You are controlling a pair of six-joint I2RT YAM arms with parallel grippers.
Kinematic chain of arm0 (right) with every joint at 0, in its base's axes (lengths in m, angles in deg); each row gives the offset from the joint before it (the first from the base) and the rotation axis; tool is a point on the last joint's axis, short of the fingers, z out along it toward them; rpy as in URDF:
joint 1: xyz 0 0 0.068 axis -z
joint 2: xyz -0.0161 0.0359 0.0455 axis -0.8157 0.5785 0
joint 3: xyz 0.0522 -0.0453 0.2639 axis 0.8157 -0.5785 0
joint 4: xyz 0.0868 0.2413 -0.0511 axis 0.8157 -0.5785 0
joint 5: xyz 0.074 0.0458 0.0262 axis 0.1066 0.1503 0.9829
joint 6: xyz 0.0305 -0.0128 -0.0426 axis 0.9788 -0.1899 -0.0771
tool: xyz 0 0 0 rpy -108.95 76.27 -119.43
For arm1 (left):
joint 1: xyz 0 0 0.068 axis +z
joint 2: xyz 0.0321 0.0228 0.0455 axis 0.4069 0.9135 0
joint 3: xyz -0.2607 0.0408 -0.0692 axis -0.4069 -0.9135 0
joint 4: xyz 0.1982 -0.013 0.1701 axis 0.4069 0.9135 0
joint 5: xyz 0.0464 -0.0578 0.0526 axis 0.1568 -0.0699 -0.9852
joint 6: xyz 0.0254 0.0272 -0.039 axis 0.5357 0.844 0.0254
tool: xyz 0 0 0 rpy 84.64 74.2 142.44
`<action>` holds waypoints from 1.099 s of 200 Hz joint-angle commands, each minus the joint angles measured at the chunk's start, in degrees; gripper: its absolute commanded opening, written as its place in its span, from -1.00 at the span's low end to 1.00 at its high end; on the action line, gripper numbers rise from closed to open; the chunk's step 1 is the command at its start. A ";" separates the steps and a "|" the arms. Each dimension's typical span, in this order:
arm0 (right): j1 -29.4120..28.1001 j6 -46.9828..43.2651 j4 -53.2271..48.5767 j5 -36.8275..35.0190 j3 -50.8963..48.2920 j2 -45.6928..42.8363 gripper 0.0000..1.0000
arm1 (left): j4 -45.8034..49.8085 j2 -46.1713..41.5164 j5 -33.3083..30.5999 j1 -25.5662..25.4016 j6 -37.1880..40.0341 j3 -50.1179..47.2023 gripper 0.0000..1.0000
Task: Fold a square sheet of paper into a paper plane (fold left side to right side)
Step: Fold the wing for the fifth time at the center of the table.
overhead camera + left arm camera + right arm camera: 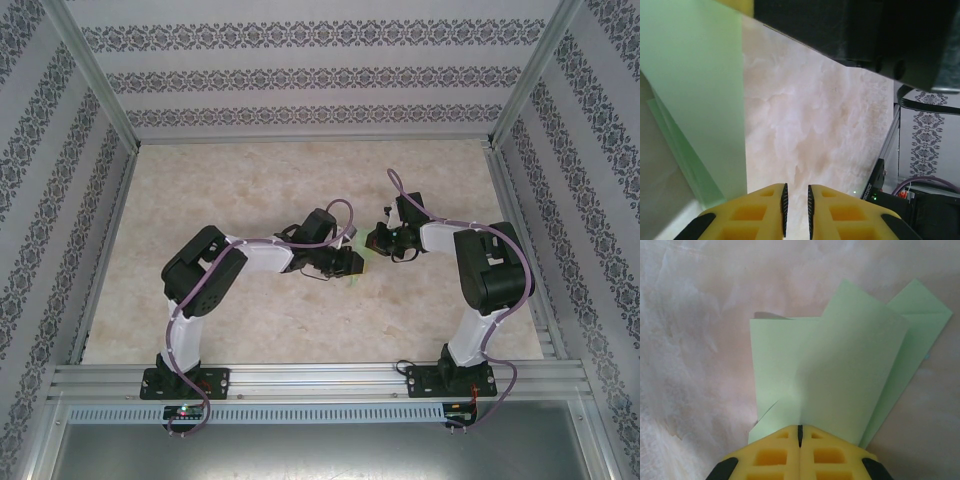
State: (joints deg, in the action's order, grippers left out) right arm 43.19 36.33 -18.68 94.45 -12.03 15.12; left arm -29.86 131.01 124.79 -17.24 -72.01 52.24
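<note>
- Gripping item: right jaws, clenched on the near edge of the paper (840,375). The yellow fingers (772,457) are pressed together with no gap, and the sheet fans out from between them.
- Paper: light green, plain and unmarked, partly folded. Several flaps overlap, and one pointed corner lies toward the upper right in the right wrist view. The pale marbled table (700,315) lies beneath it. Whether it lies fully flat cannot be told.
- Location: near the middle of the table (250,180). In the top view the paper (361,266) shows as a green sliver between the tips of the two arms.
- Left jaws: released, holding nothing. The yellow fingers (755,215) are parted by a narrow gap with bare table visible through it. The paper (695,90) is just to their left.
- Left arm (250,255) and right arm (480,265): both reach inward, tips close together.
- Surround: patterned walls (300,70) and a metal rail (320,378) at the near edge.
</note>
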 commanded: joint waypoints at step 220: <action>0.50 -1.24 -1.74 -0.46 -0.88 -4.05 -1.00 | 8.47 3.96 -4.55 -1.89 2.07 0.38 -0.67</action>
State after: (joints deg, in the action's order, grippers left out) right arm 43.19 36.11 -19.07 94.60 -12.14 14.33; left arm -27.04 133.61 121.69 -17.90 -71.60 52.46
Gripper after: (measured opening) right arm 0.051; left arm 0.170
